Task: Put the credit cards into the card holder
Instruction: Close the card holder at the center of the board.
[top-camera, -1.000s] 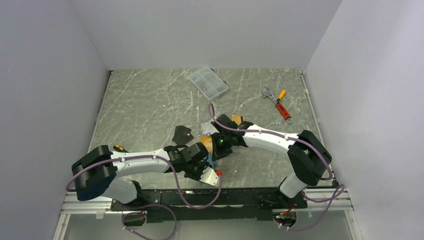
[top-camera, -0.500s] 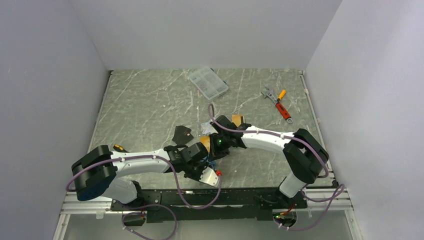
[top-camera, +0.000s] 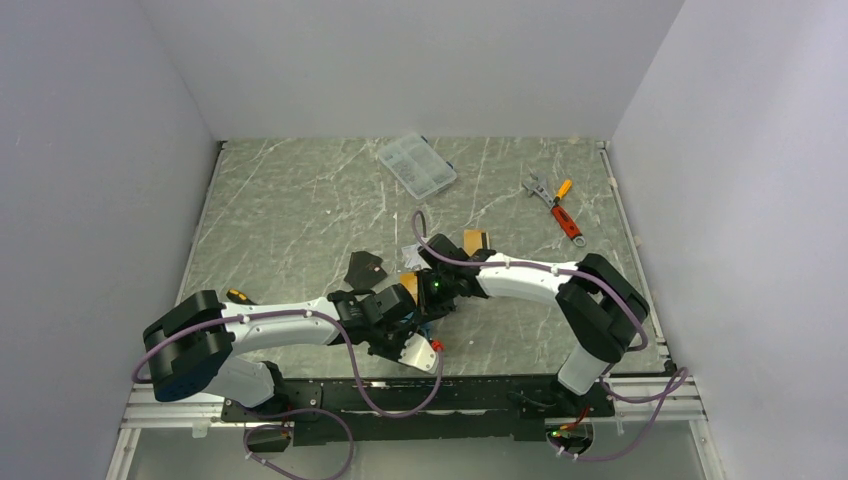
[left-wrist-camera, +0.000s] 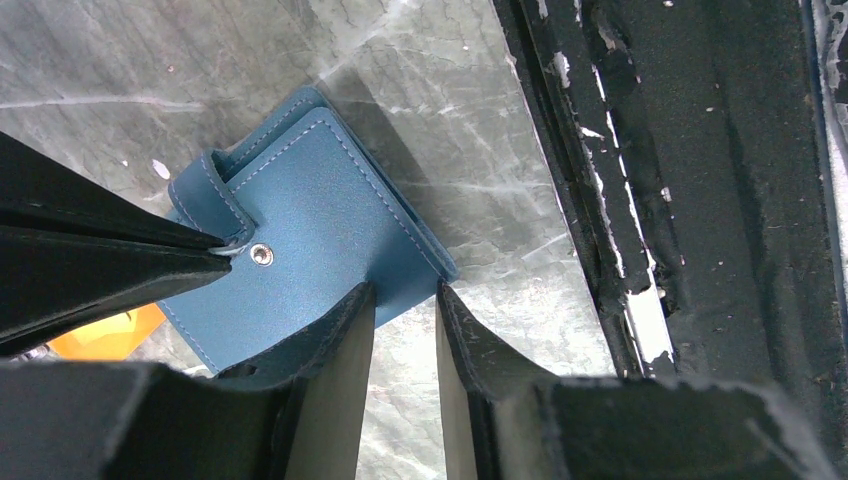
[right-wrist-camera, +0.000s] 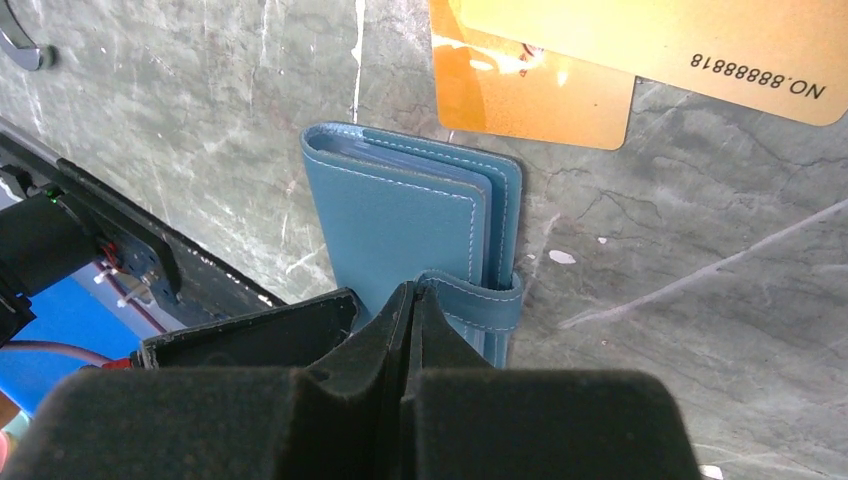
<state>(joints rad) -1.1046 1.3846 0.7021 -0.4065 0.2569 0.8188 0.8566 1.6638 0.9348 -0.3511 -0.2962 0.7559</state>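
right gripper, jaws pressed together, is nosing its tips against the snap tab of the holder; whether it is pinching the tab i cannot tell. left gripper, jaws slightly apart, is sitting at the holder's corner away from the tab, one finger overlapping the cover. holder is lying folded, two cards lying flat just beyond it. it is looking light and soft and likely sliding easily, so pinning the cover and pulling the tab seems best; the stiff, slick cards are wanting an edge grip.
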